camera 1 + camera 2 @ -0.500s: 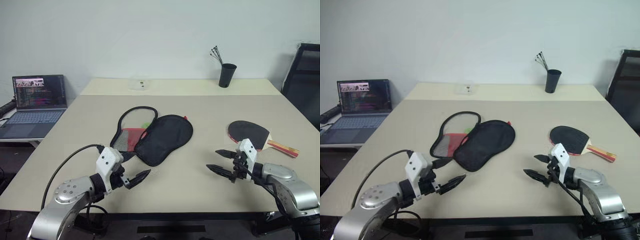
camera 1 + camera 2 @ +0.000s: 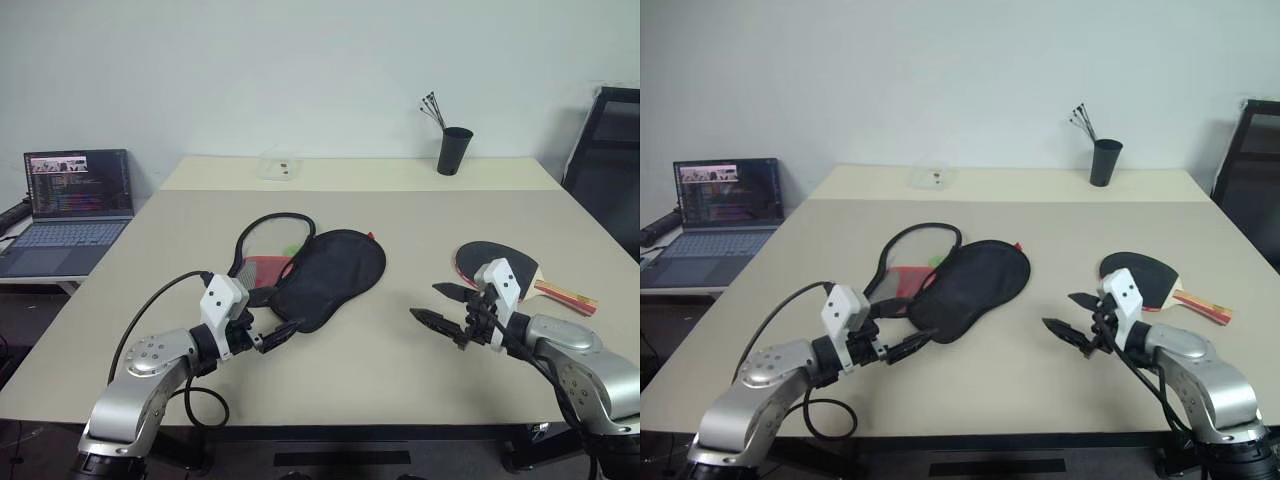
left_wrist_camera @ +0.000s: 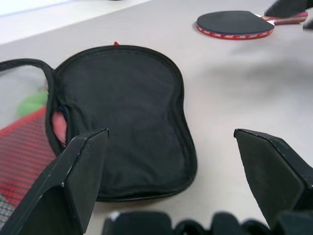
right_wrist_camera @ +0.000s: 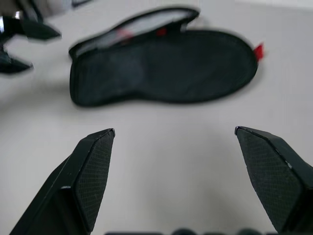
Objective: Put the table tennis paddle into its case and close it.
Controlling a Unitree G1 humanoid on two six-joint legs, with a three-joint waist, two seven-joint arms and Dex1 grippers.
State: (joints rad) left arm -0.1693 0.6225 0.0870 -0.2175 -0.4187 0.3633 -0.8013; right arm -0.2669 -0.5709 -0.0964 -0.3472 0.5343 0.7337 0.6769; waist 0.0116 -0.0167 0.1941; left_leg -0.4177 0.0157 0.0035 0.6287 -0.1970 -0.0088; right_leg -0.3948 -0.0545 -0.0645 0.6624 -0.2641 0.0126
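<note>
The case lies open at the middle of the table, its plain black flap on top and the red and mesh half spread out to the left of it. The table tennis paddle lies flat at the right, black face up, with its striped handle pointing right. My left gripper hovers open just short of the case's near end, which the left wrist view shows between the fingers. My right gripper stands open and empty just left of the paddle, pointing toward the case.
The beige table has a black cup of sticks and a small clear container at its far side. A laptop sits on a lower surface to the left. A black chair stands at the right.
My left gripper has reached forward, closer to the case's near end. The right gripper has risen slightly. Case and paddle have not moved.
</note>
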